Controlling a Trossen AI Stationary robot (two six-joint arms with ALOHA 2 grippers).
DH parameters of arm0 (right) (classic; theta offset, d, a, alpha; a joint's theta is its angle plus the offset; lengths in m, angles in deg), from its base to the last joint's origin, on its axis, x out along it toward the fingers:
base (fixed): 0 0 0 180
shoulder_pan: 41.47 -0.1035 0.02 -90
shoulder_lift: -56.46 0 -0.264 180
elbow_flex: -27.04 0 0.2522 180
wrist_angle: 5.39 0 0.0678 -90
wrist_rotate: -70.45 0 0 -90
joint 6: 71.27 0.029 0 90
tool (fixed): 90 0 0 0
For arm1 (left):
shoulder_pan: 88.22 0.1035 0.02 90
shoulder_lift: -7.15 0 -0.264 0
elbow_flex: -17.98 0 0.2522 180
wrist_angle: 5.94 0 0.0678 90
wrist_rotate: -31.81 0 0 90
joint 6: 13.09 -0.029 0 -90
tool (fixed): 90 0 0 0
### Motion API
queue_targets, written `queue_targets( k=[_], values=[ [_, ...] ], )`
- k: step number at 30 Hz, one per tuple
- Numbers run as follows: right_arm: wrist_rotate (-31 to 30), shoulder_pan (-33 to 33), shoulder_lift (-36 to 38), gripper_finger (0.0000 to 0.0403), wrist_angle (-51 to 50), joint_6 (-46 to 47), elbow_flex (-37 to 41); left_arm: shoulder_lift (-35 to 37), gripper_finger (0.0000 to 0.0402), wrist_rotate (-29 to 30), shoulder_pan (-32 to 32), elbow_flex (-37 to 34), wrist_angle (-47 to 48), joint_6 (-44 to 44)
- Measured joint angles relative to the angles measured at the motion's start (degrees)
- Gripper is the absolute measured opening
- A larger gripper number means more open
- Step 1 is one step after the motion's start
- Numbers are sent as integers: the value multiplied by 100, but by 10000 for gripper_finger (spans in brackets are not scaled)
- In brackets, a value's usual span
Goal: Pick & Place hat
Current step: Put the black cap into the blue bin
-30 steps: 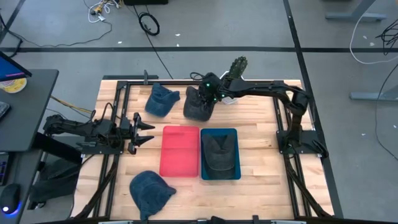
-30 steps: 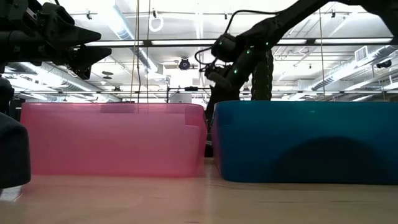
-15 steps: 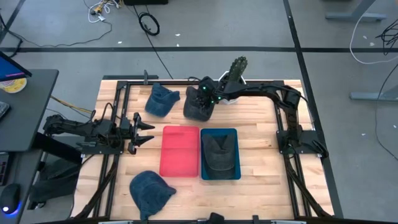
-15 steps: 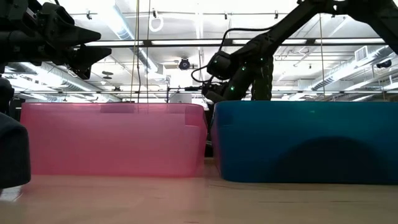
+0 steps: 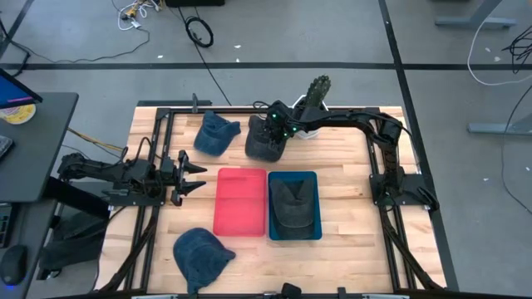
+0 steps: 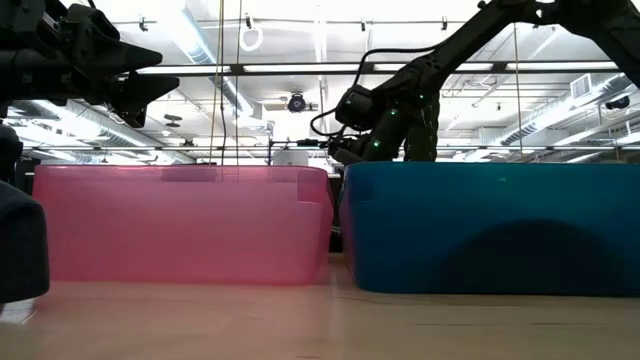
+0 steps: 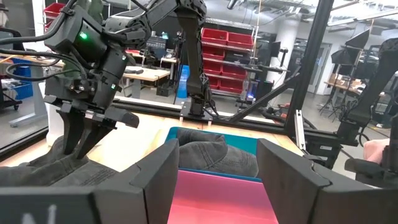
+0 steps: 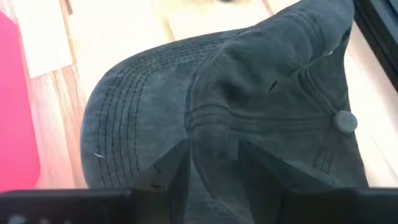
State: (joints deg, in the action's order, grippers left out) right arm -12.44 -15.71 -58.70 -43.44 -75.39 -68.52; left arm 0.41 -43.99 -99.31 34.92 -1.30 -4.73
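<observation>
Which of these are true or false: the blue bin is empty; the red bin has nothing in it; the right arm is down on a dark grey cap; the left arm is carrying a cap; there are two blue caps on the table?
1. The blue bin is empty. False: a dark grey cap lies inside.
2. The red bin holds nothing. True.
3. The right end effector is down on a dark grey cap, closing but not yet pinching it. True.
4. The left end effector carries a cap. False: it is open and holds nothing.
5. Two blue caps lie on the table, one at the far side, one at the near edge. True.
</observation>
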Motion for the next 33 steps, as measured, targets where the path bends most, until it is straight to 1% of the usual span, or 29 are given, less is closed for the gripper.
queue_targets(
  k=[4, 7, 9, 11, 14, 15, 16, 19, 24, 31, 33],
  values=[
    [172, 0, -190, 126, 2, 0, 2, 0, 220, 0, 0, 0, 0, 0],
    [191, 0, -331, 124, 75, 8, 0, 0, 220, 2, 0, 0, 0, 0],
    [198, 23, -367, 115, 99, 65, 0, 0, 220, 0, 0, 0, 0, 0],
    [214, 44, -369, 91, 114, 145, 0, 0, 220, 1, 0, 0, 0, 0],
    [212, 44, -333, 30, 120, 215, 0, 0, 220, 1, 0, 0, -1, 0],
    [212, 47, -313, 17, 135, 194, 0, 0, 220, 0, 0, 0, 0, 1],
    [199, 52, -295, 11, 158, 175, 0, 0, 220, 1, 0, 0, 0, 0],
    [182, 55, -213, 14, 218, 229, 7, 0, 220, 2, -1, 0, 0, 0],
    [282, 74, 110, 6, 216, 192, 11, 0, 220, 2, 0, 0, 0, 0],
    [591, 67, 828, 2, 81, 174, 11, 0, 220, 2, 0, 0, -2, 0],
    [688, 35, 1050, 2, -95, 204, 11, 0, 220, 2, -2, 0, 0, 0]
  ],
)
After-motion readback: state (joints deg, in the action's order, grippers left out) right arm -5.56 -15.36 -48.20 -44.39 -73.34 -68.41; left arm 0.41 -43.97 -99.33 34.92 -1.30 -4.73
